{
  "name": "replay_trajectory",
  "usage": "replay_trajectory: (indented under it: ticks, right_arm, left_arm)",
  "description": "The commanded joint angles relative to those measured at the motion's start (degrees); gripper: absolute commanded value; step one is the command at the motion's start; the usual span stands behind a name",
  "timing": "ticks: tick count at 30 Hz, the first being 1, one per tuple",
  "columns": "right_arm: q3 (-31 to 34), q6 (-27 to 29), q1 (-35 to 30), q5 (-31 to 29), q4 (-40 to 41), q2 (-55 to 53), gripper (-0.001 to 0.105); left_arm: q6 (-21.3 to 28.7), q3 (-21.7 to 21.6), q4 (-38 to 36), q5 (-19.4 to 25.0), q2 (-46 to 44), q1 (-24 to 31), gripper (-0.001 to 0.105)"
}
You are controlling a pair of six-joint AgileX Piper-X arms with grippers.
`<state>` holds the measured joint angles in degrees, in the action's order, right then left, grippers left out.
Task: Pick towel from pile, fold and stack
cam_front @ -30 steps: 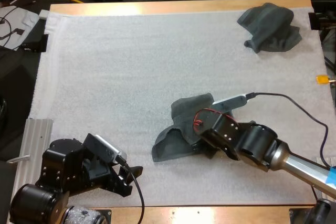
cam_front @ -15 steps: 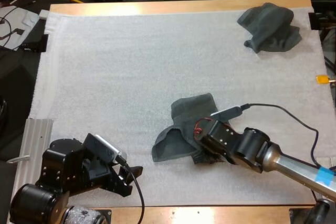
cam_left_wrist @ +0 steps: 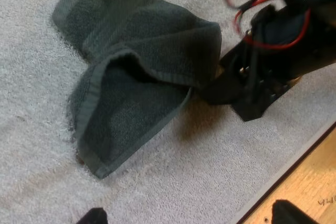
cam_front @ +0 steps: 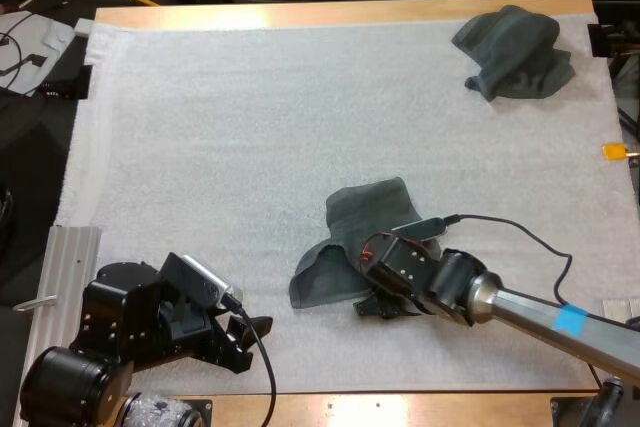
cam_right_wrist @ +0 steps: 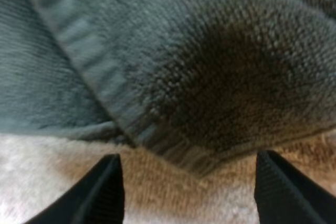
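**Towel** [cam_front: 352,242]: it lies crumpled on the mat [cam_front: 250,127], toward the mat's near edge and right of its middle. One flap is doubled over on itself.

**Pile** [cam_front: 515,52]: one more bunched towel sits at the mat's far right corner, well apart. The mat covers the wooden surface [cam_front: 330,13].

**Right gripper** [cam_front: 376,305]: it is low on the mat at the towel's near hem, fingers spread. Its wrist view shows a towel corner lying between the two fingers, with neither pressing on it and bare mat under the tips.

**Left gripper** [cam_front: 246,331]: it sits at the mat's near left corner, fingers spread, clear of everything and facing the towel.

**Assessment:** the step in hand appears to be the pinch on that corner, ahead of drawing the towel flat. Folding is not begun.

**Recommendations:**
- Close only once the stitched hem sits well in between the fingers, so the pinch takes the firm edge rather than loose nap.
- Take a single layer. The cloth is doubled close by, and a two-layer pinch would carry the crease into the fold.
- Keep the tips light on the mat, since its soft face may snag.
- Bring the left gripper to the neighbouring corner on the same hem, so the edge can be drawn taut between the two.

**Risk:** a shallow bite is likely to slip off on lifting.
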<state>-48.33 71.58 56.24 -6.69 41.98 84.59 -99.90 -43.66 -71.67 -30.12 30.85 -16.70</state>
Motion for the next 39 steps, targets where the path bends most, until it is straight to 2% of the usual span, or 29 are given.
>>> replay_trajectory:
  ticks: [1,10,16,18,19,21,27,33,35,39]
  right_arm:
    - [0.37,-1.42,0.14,0.03,-1.51,1.97,0.053]
    - [0.2,-3.78,0.13,-1.71,-2.97,5.15,0.051]
    - [0.17,-4.54,0.14,-3.96,-3.37,5.34,0.015]
    - [0.09,-4.29,0.12,-3.56,-3.58,5.55,0.013]
    - [0.08,-4.15,0.1,-3.84,-3.64,5.7,0.006]
    - [0.07,-3.69,0.12,-4.45,-3.64,5.53,0.001]
    - [-0.73,-1.05,0.24,-5.51,-0.43,2.68,0.0]
    - [-2.93,4.4,1.19,-7.48,11.54,-4.11,0.0]
    - [-4.34,6.35,1.56,-10.2,17.34,-6.91,0.0]
    - [-3.57,6.41,1.26,-12.09,19.14,-7.77,0.0]
  left_arm:
    - [-0.18,-0.23,0.06,-0.59,-0.25,-0.21,0.06]
    - [0.05,-0.24,-0.17,-0.78,-0.37,-0.21,0.06]
    - [0.26,-0.28,-0.36,-0.9,-0.13,-0.21,0.061]
    - [-0.06,-0.24,0.19,-0.71,-0.02,-0.24,0.06]
    - [-0.12,-0.28,0.28,-0.75,-0.01,-0.25,0.06]
    - [-0.14,-0.22,0.17,-0.75,0.1,-0.32,0.06]
    - [0.18,-0.34,0.18,-0.96,0.05,-0.25,0.06]
    - [0.53,-0.22,0.15,-1.1,-0.16,-0.47,0.06]
    - [0.88,0.23,0.42,-1.4,-0.26,-1.74,0.06]
    - [0.68,0.39,0.49,-1.3,0.14,-2.59,0.061]
